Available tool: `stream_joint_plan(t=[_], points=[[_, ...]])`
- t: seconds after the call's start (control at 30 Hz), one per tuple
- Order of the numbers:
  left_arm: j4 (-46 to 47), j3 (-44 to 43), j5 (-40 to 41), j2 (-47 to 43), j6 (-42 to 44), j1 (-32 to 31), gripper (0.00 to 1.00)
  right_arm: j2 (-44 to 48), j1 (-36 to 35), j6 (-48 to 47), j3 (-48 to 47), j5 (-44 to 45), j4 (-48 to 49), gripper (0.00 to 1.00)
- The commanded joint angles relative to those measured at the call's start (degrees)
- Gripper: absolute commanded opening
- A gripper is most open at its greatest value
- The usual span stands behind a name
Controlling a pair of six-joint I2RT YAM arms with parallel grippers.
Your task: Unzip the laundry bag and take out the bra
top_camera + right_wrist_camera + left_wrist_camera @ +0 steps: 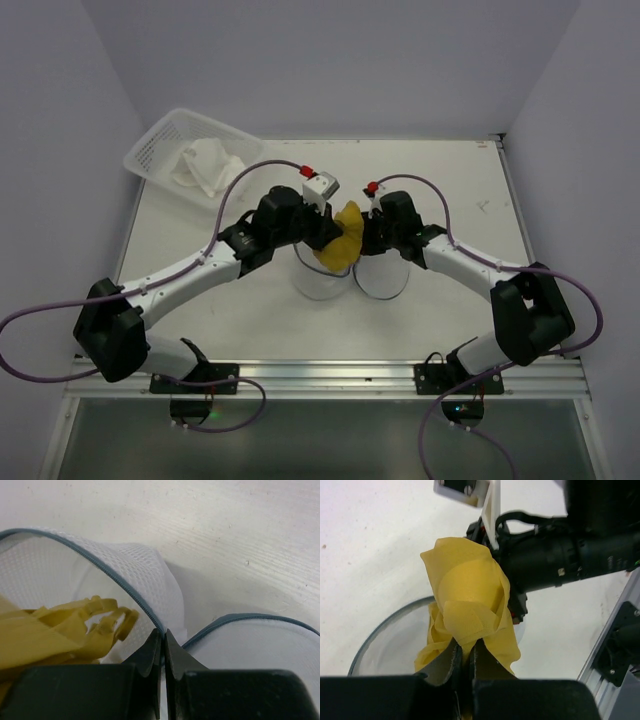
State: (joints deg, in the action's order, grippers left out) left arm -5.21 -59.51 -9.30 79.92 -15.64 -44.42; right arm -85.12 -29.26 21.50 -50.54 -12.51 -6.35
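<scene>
Laundry bag (316,286): lies unzipped at mid-table, a little toward the near edge, its two halves side by side with the open sides up. The overhead view shows much of the zipper rim below both grippers.

Bra (470,595): yellow, bunched, partly risen out of the left half; its lower part is cut off from view.

Left gripper (467,647): jaws nipped tight on a fold of the bra, just above that half.

Right gripper (162,635): jaws pressed together on the bag's rim where the halves meet.

Basket (165,150): at the far left corner, holding a white cloth (205,165).
</scene>
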Motion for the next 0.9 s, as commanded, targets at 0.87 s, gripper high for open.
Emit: stream_joint_plan(t=[0.87], points=[[-2.08, -28.91, 6.15, 24.65, 1.76, 46.16, 0.02, -2.41, -0.36, -1.10, -3.42, 0.56, -2.61, 0.00]])
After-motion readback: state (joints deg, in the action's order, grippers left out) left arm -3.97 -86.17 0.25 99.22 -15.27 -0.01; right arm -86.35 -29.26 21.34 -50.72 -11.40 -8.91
